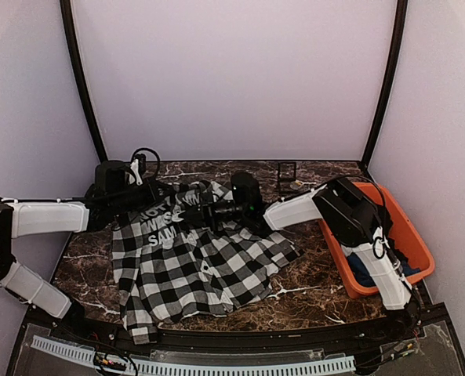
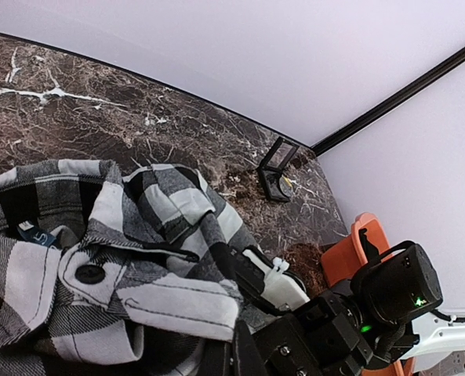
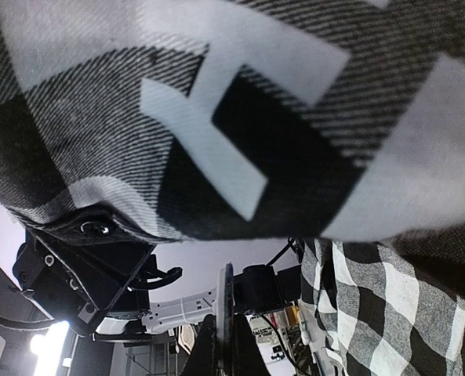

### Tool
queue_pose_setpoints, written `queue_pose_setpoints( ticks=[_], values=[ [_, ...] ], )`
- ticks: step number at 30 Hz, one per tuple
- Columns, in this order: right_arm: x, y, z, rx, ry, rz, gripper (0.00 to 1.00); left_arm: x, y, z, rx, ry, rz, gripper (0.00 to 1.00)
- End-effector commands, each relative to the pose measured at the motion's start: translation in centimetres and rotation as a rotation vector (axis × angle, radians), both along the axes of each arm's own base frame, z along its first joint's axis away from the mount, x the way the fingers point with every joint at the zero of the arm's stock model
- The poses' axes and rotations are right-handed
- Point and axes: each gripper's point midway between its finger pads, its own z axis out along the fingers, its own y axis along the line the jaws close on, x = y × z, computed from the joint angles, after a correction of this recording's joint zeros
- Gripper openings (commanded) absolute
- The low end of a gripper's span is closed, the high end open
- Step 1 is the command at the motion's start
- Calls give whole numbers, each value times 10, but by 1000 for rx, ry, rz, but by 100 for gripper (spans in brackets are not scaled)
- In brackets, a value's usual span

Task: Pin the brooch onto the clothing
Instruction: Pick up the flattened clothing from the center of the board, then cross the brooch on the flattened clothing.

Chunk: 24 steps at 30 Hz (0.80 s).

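Since the dark brown marble-patterned table (image 1: 318, 290) carries everything, start there: the large black-and-white checked flannel shirt (image 1: 193, 266) with white block lettering lies spread across its middle and left. Its long axis runs roughly from 12 o'clock, at the collar end and lettering, down to 6 o'clock at the hem. An orange plastic bin (image 1: 416, 235) sits well apart at the shirt's 3 o'clock, with something dark blue inside. Both arms work the 12 o'clock end. The left gripper (image 1: 155, 196) comes in from 9 o'clock and is closed. Its wrist view shows the collar band bunched and lifted right at its fingers, so it appears to be pinching a fold of the shirt. The right gripper (image 1: 197, 214) comes in from 3 o'clock, nose to nose with the left one, its jaws drawn together to a thin line under cloth that fills its own camera's view. What sits between them, if anything, cannot be made out. A small black open case (image 1: 287, 174) stands near the far edge at the shirt's 1 o'clock. The brooch cannot be picked out in any view. By my reading, the coming move turns on the raised fold lying just at 9 o'clock of the right claw's tips.
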Motion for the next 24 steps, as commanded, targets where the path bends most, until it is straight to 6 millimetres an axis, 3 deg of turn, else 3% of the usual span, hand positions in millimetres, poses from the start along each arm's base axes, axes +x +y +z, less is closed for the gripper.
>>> queue_pose_setpoints(
  ticks=[1, 7, 13, 24],
  values=[
    [5, 7, 20, 86, -28, -17, 0, -10, 1, 12, -20, -47, -11, 1],
    [9, 7, 30, 120, -24, -38, 0, -18, 3, 14, -1, -67, -11, 1],
    [10, 7, 27, 118, -14, -43, 0, -22, 6, 16, -13, -87, -2, 1],
    [7, 10, 29, 108, -31, -13, 0, -35, -11, 35, -50, -150, -124, 1]
  ],
)
